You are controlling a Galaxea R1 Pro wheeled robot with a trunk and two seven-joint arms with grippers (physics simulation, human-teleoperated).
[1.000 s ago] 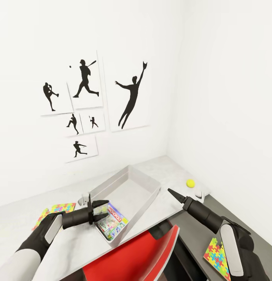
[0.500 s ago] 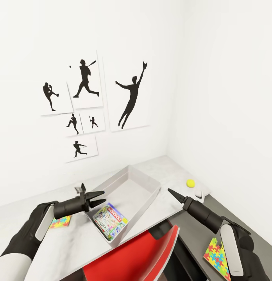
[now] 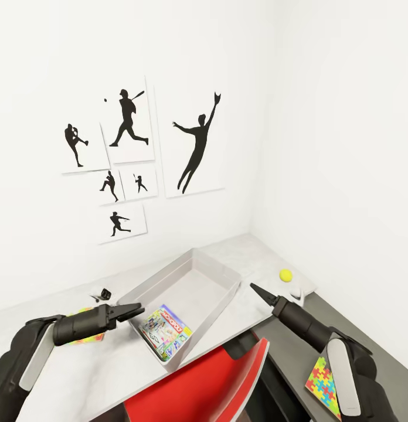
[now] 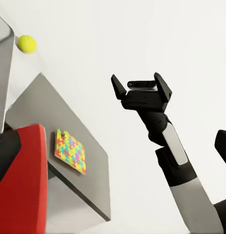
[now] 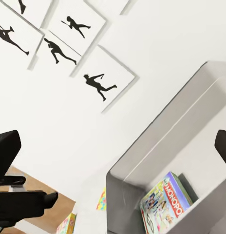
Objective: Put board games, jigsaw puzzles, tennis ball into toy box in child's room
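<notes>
Withdrawn toward 8 o'clock since a second ago, the left gripper (image 3: pixel 131 310) now hangs outside the toy box (image 3: pixel 218 266), fingers parted and empty. One board game (image 3: pixel 166 331) lies in the box's near end. At 3 o'clock, the right gripper (image 3: pixel 255 289) hovers open, empty. Beyond it sits the tennis ball (image 3: pixel 285 275); one jigsaw puzzle (image 3: pixel 323 388) lies at 5 o'clock.

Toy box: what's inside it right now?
The toy box holds one Monopoly board game, lying at the end nearest the robot. The rest of the floor that shows is bare. The near wall hides a strip of the floor at that end, so anything lying flat there can't be seen.
</notes>
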